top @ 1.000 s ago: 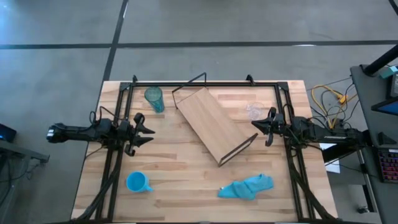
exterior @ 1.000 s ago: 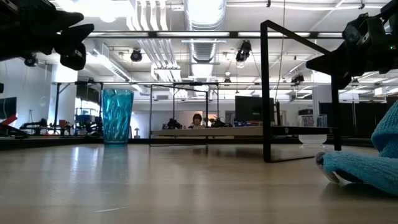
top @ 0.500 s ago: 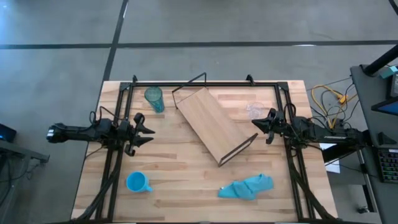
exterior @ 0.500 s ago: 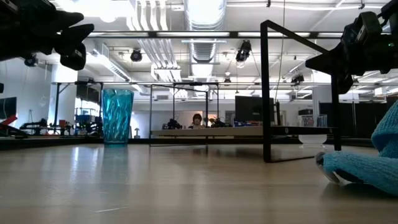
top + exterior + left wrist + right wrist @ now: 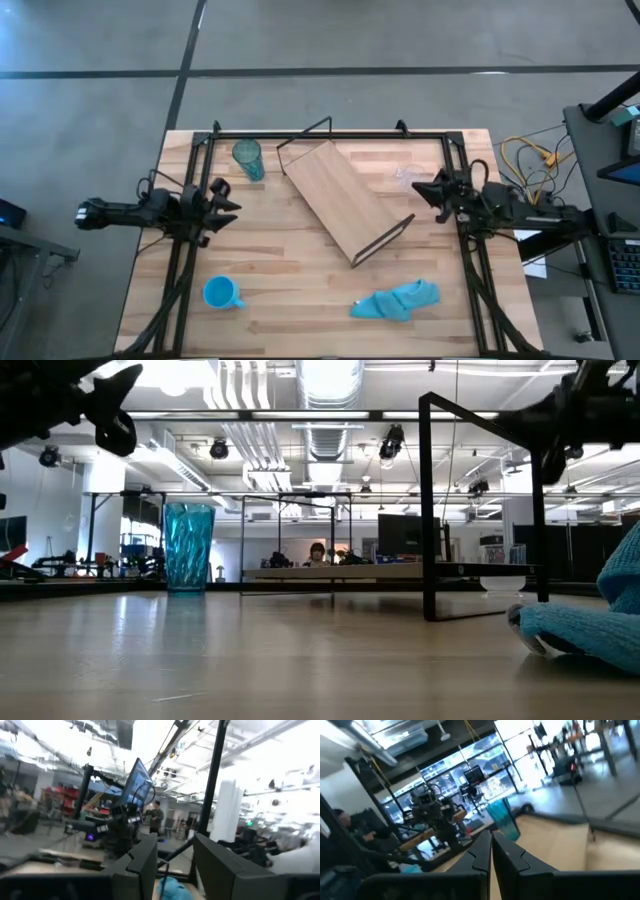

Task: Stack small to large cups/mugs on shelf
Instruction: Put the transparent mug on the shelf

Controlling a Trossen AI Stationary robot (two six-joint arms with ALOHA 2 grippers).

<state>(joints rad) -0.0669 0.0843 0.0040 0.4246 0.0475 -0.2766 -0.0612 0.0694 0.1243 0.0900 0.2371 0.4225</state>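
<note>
Left gripper (image 5: 224,207) is hanging released; right gripper (image 5: 425,188) is clenched on nothing. I am noting the clear glass cup (image 5: 407,177) sitting just far-left of it, nearer this arm, beside the shelf (image 5: 340,199).

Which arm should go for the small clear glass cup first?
Right, probably. The right gripper hangs just beside the small clear glass cup at the table's far right, while the left gripper is across the shelf, nearer the teal tumbler.
</note>
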